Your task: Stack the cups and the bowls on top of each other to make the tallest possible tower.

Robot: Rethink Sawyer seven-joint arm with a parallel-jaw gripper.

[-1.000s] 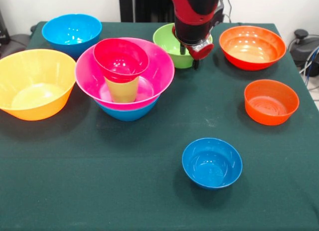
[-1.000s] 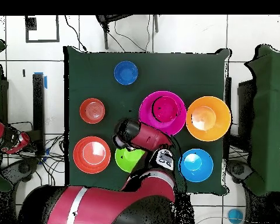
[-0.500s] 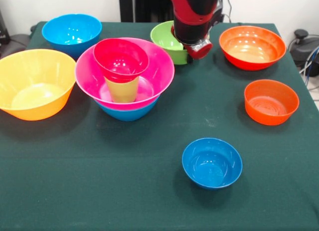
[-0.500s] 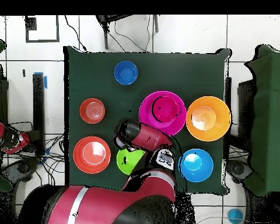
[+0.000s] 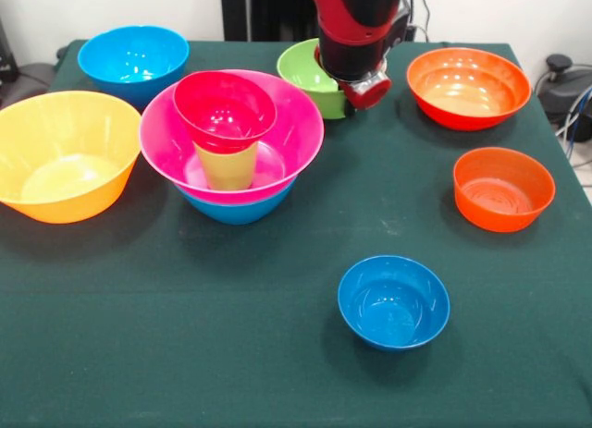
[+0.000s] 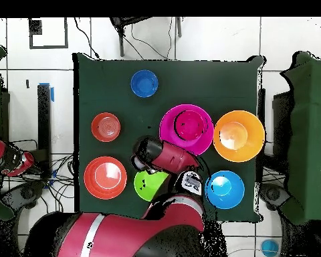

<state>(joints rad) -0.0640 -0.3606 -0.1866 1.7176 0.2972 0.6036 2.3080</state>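
Jaws are clamped on the green bowl's rim, the gripper (image 5: 351, 88) partly masked by the red wrist above it. That bowl sits level, its near-gripper edge tucked under the wrist, and it still stands on the green table (image 5: 277, 354).

Beside the jaws, toward the pink side, stands the tower (image 5: 231, 146): a large pink bowl (image 5: 287, 137) resting in a medium blue bowl (image 5: 239, 210), with the yellow cup (image 5: 227, 167) upright inside and a small crimson bowl (image 5: 225, 109) seated on the cup's mouth. The tower top is near the jaws and higher than the green bowl's base, so the next move likely calls for a rise and a short sideways carry over the crimson bowl.

Compared with a second ago, the green bowl has shifted slightly toward the tower, and the wrist has stayed at the same height; the overhead view shows the green bowl (image 6: 150, 185) drawn in close under the arm. Everything else is unmoved: the orange-yellow bowl (image 5: 65, 155), far blue bowl (image 5: 132, 58), two red-orange bowls (image 5: 468, 86) (image 5: 503, 188) and small blue bowl (image 5: 393, 301).
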